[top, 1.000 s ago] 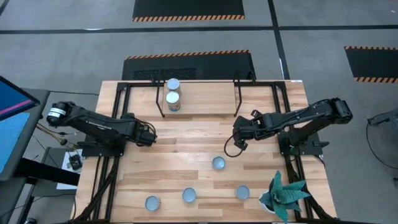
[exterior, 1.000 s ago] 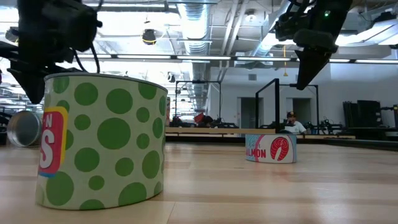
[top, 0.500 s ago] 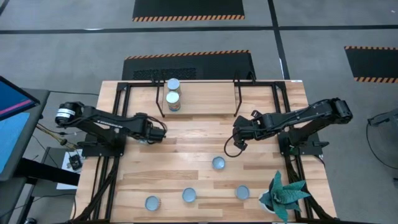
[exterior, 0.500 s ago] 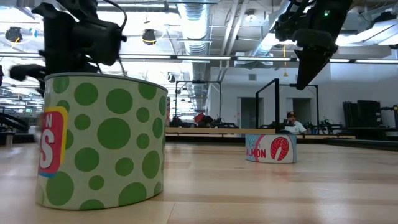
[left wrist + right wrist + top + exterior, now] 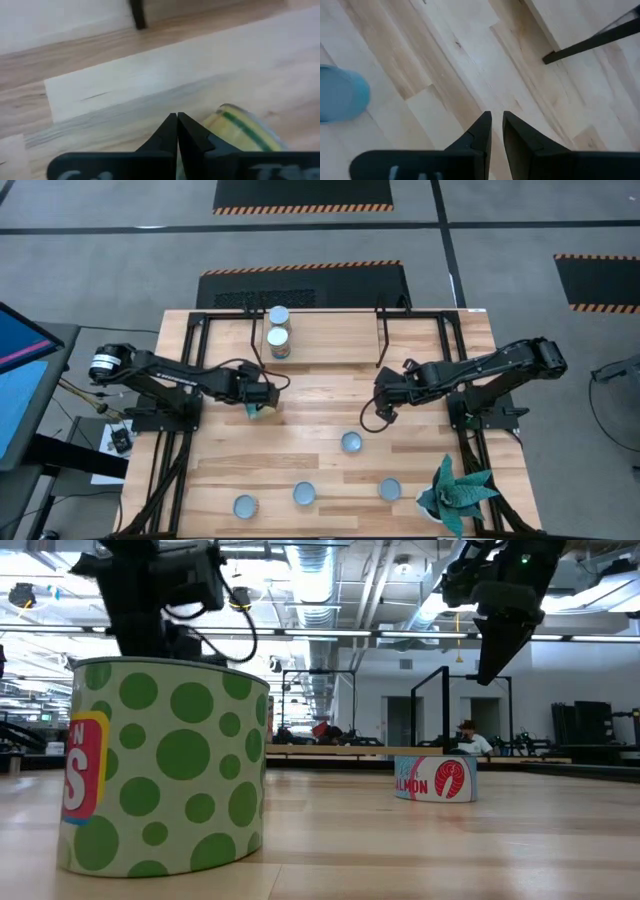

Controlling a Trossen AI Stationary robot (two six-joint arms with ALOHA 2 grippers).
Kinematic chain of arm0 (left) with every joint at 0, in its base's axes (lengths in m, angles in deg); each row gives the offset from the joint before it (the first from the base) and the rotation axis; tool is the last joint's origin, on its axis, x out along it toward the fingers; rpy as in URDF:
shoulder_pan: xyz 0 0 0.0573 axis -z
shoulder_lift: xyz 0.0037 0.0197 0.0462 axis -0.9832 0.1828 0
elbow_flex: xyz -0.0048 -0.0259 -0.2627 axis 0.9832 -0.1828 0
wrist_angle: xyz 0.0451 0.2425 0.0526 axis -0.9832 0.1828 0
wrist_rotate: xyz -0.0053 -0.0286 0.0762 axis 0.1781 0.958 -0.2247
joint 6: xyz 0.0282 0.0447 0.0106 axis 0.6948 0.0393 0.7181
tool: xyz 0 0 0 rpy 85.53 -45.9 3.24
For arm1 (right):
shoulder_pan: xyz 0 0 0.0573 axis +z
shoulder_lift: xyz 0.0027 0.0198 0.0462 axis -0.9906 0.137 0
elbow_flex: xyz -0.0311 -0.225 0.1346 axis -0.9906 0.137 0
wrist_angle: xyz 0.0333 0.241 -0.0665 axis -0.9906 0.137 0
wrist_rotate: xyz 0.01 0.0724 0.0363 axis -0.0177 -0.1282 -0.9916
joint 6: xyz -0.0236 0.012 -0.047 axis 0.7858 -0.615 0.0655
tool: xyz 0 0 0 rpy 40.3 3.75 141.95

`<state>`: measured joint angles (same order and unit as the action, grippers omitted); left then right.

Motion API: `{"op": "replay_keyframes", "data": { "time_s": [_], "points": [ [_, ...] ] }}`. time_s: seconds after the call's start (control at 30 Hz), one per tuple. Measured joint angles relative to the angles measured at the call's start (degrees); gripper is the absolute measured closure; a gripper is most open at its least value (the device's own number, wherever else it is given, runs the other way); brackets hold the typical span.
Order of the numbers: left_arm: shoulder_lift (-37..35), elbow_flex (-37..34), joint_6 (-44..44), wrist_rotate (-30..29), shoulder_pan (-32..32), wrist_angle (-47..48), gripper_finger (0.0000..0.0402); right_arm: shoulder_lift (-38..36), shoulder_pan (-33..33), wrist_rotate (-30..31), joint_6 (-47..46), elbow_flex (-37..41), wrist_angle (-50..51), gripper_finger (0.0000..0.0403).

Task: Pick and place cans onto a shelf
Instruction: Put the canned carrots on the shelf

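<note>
A yellow-and-green can (image 5: 245,132) lies on its side on the table, right beside my left gripper (image 5: 177,120), whose shut fingers point steeply down at mid-table (image 5: 262,401). My right gripper (image 5: 384,412) hangs above bare wood with a narrow gap between its fingers (image 5: 497,120) and nothing in it. The shelf (image 5: 330,330) stands at the far edge, with two cans (image 5: 279,328) at its left part. Several cans stand upright nearer the front (image 5: 351,442), (image 5: 304,494), (image 5: 245,506). My left gripper's shut fingers stand against or just beside the curved wall (image 5: 227,120) of the lying can, coming from above and slanting down. I cannot tell whether they touch it. The can rests on the table on its side.
A green spiky plant (image 5: 455,490) stands at the near right corner. A green-dotted can (image 5: 160,765) sits close to the low camera and a salmon-label can (image 5: 435,778) farther back. A black shelf leg (image 5: 590,42) is ahead of my right gripper. Bare wood lies between the arms.
My left gripper has gone toward the table's right edge and tipped to point more steeply down, staying shut. The lying can, earlier seen farther left, has moved right along the table with it.
</note>
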<state>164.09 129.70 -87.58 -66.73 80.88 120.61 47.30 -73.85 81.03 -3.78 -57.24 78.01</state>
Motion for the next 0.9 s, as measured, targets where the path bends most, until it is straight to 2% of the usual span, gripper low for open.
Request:
{"op": "replay_keyframes", "data": {
  "time_s": [0.1,0.27,0.37,0.53,0.63,0.9],
  "points": [
    [0.0,4.9,3.5,3.9,0.6,5.6,0.0401,0.0,0.0,-0.9,0.0,0.0,-0.8,0.0333],
    [-0.1,17.0,6.6,13.2,3.7,26.8,0.0401,0.0,0.0,-2.1,0.0,0.0,-0.8,0.0333],
    [-0.1,19.5,6.3,20.5,5.9,34.7,0.0401,0.0,0.0,-2.0,0.5,0.0,-0.8,0.0333],
    [1.3,14.9,4.9,26.5,10.5,28.7,0.0401,0.0,-0.2,-2.0,1.5,0.0,-0.8,0.0333],
    [3.0,13.2,3.1,27.9,12.3,27.5,0.0401,0.0,-0.2,-1.9,1.5,0.0,-1.2,0.0333],
    [8.1,13.1,7.4,24.6,13.4,21.9,0.0401,0.0,-0.2,-1.8,1.7,0.0,-2.6,0.0333]
  ]
}}
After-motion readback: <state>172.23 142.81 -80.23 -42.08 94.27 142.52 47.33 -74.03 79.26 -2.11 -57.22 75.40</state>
